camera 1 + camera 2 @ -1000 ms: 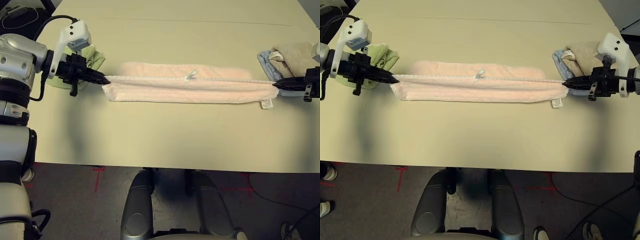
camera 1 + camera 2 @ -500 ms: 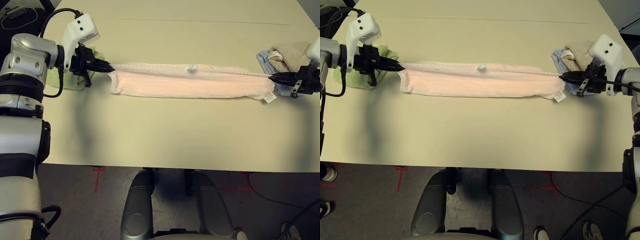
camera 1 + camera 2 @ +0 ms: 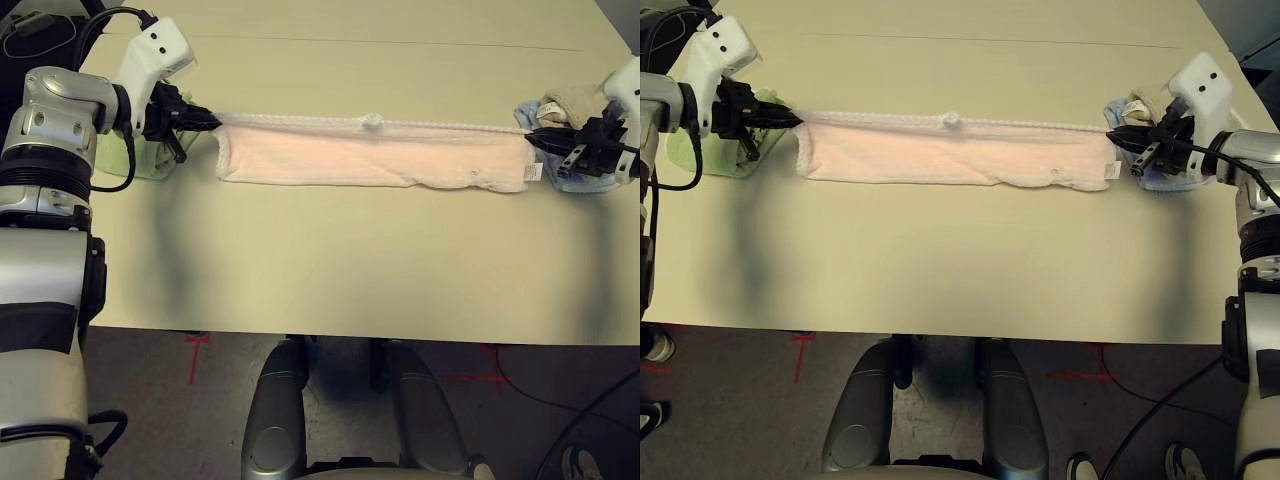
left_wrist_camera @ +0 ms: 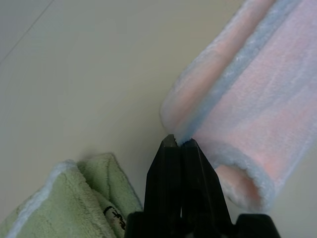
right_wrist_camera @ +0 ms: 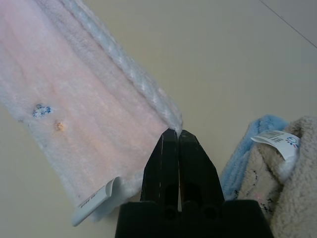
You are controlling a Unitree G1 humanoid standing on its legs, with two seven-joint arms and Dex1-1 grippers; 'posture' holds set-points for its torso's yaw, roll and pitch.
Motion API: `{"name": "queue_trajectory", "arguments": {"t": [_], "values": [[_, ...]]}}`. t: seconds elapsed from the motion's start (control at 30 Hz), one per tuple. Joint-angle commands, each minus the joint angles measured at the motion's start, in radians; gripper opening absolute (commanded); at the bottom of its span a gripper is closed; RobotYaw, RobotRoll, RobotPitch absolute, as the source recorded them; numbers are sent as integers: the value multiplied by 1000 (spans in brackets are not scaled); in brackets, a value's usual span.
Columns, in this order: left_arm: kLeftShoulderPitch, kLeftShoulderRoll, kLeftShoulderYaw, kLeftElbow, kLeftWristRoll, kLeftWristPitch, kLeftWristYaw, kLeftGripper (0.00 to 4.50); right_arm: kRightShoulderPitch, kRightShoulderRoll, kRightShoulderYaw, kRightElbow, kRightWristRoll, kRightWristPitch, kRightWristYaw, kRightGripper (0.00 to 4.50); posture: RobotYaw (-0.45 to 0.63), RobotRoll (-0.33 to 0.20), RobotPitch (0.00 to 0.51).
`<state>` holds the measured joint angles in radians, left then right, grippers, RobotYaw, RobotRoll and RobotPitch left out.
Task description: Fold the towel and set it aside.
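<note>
The pale pink towel (image 3: 375, 158) is stretched out long across the far half of the table, folded lengthwise, its white-edged rim along the far side with a small white loop (image 3: 372, 121) at mid-length. My left gripper (image 3: 213, 121) is shut on the towel's far left corner (image 4: 179, 136). My right gripper (image 3: 530, 136) is shut on the far right corner (image 5: 173, 126). A white label (image 5: 96, 201) hangs at the towel's right end.
A folded green towel (image 3: 135, 158) lies under my left gripper at the table's left edge. A beige towel (image 3: 575, 103) on a blue one (image 3: 583, 182) sits behind my right gripper at the right edge. Bare tabletop (image 3: 350, 260) spreads in front of the towel.
Both grippers have carried the towel's edge away from me toward the far side. The towel is still a narrow folded band.
</note>
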<state>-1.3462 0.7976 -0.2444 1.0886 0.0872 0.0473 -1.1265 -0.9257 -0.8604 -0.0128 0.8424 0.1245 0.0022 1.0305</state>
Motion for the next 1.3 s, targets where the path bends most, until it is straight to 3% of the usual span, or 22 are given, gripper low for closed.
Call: {"name": "queue_trajectory", "arguments": {"t": [0.03,0.4,0.43,0.57,0.83,0.87,1.07,1.3], "values": [[1,8,18,43,38,-2,46,22,39,1,-28,-64,-8,73,-66,0,36,0,288],[14,-34,21,84,74,-25,89,22,53,57,32,-198,-115,174,-222,0,38,0,293],[14,-38,19,88,79,-30,93,216,52,58,37,-200,-126,179,-228,0,39,0,294],[11,-61,35,97,79,-34,123,1389,44,61,44,-203,-144,187,-233,1117,35,0,294],[-6,-66,55,114,97,-57,198,4440,35,61,25,-201,-146,169,-246,4174,33,0,294],[-11,-66,57,116,100,-61,211,4500,32,60,21,-197,-143,160,-247,4475,33,0,293],[-44,-76,103,118,71,-59,278,4500,8,84,-64,-159,-71,78,-284,4475,28,0,292],[3,-135,254,37,-88,11,159,4500,73,178,-220,-235,120,107,-277,4475,20,0,296]]}}
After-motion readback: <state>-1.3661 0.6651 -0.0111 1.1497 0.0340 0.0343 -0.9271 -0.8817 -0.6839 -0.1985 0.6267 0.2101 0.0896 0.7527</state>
